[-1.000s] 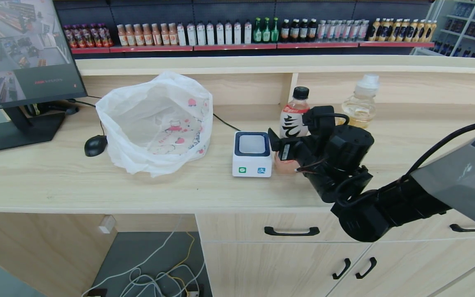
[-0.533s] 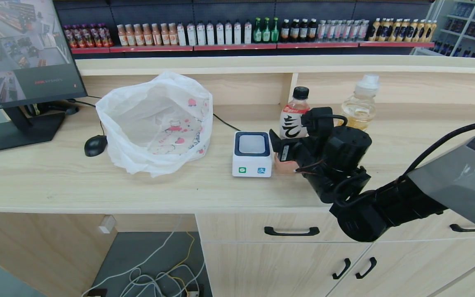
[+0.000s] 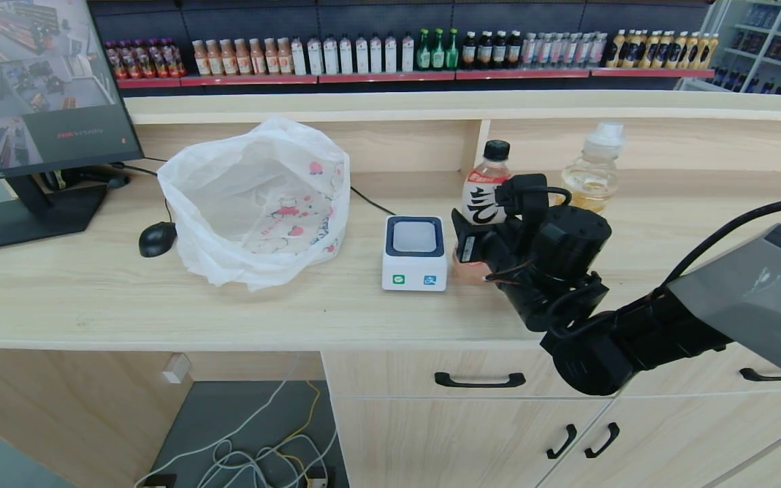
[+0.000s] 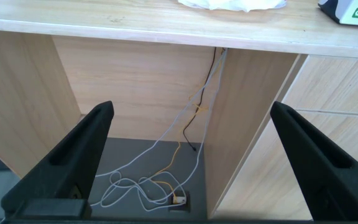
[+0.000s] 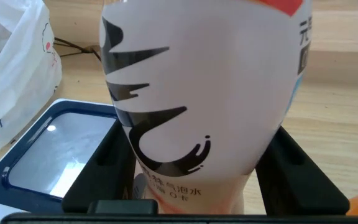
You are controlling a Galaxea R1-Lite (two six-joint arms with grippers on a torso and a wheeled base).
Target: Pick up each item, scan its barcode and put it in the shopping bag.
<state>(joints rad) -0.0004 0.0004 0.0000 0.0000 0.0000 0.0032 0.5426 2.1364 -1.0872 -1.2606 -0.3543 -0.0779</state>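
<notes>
A pale peach drink bottle [image 3: 487, 196] with a black cap and a white label stands on the wooden counter [image 3: 295, 305], just right of the white scanner [image 3: 415, 252]. My right gripper [image 3: 475, 247] is shut on the bottle's lower body. In the right wrist view the bottle [image 5: 204, 93] sits between both fingers [image 5: 98, 171], with the scanner's glass [image 5: 55, 155] beside it. The white shopping bag [image 3: 258, 203] stands open left of the scanner. My left gripper [image 4: 191, 155] hangs open just out past the counter's front edge, holding nothing.
A second clear bottle with yellowish liquid [image 3: 592, 169] stands at the back right of the counter. A monitor [image 3: 31, 88] and a black mouse [image 3: 156, 238] sit at the left. A raised shelf wall runs along the counter's back. Cables [image 4: 160, 180] lie on the floor under the counter.
My right gripper's fingers have closed in on the black-capped bottle, and the bottle has shifted slightly to the right. The bag and scanner have not moved.
</notes>
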